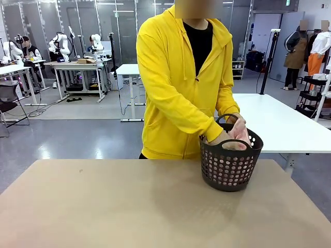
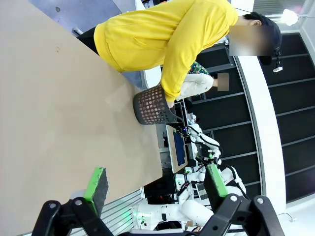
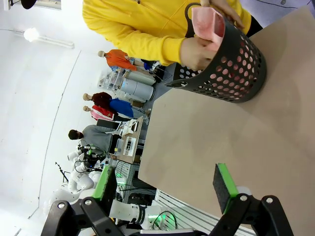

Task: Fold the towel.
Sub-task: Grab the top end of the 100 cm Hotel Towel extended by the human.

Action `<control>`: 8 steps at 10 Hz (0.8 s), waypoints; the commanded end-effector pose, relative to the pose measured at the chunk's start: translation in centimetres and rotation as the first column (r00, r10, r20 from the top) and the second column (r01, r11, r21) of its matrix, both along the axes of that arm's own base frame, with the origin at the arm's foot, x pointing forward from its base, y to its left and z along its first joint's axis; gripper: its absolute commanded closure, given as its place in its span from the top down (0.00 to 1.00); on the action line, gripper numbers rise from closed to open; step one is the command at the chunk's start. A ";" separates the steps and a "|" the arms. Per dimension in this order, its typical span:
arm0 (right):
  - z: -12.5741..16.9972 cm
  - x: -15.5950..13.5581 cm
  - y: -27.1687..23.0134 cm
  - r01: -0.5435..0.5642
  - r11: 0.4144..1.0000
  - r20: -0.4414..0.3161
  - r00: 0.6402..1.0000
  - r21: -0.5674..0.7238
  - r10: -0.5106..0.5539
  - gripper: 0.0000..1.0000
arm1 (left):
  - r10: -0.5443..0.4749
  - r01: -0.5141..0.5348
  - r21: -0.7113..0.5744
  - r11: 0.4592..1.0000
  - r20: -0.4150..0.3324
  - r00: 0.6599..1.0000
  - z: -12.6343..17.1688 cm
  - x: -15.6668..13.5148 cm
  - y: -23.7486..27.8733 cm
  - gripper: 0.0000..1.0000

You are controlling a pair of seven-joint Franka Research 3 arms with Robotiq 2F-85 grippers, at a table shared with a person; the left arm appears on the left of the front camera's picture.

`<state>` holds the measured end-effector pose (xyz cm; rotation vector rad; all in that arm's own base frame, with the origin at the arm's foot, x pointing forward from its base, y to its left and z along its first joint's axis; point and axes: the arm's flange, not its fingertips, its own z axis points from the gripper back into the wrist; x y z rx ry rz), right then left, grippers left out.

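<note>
Closest to me, my left gripper (image 2: 155,184) has its jaws spread wide with nothing between them. My right gripper (image 3: 165,183) is the same: jaws wide apart, holding nothing. Both look out over the bare brown desk (image 1: 129,206). Further out, on my right side and close to the far edge of the desk, stands a black basket (image 1: 230,168) full of round holes. The pink towel (image 3: 206,22) is inside the basket, and a bit of it sticks up over the rim. A person (image 1: 178,93) in yellow stands at the far side of the desk, right behind the basket. One hand (image 3: 196,50) is at the rim and touches the towel. The other hand (image 3: 229,7) is at the top of the towel.
</note>
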<state>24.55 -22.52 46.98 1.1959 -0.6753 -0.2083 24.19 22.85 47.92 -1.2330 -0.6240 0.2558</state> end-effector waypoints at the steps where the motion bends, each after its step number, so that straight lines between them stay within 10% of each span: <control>1: 0.1 0.1 -0.1 0.002 1.000 0.017 1.000 0.007 -0.002 1.00 | -0.012 0.012 0.000 1.000 0.008 1.000 0.2 -0.1 0.2 1.00; 8: 0.1 0.1 -0.1 0.002 1.000 0.017 1.000 0.007 -0.002 1.00 | -0.012 0.012 0.000 1.000 0.008 1.000 0.2 -0.1 0.2 1.00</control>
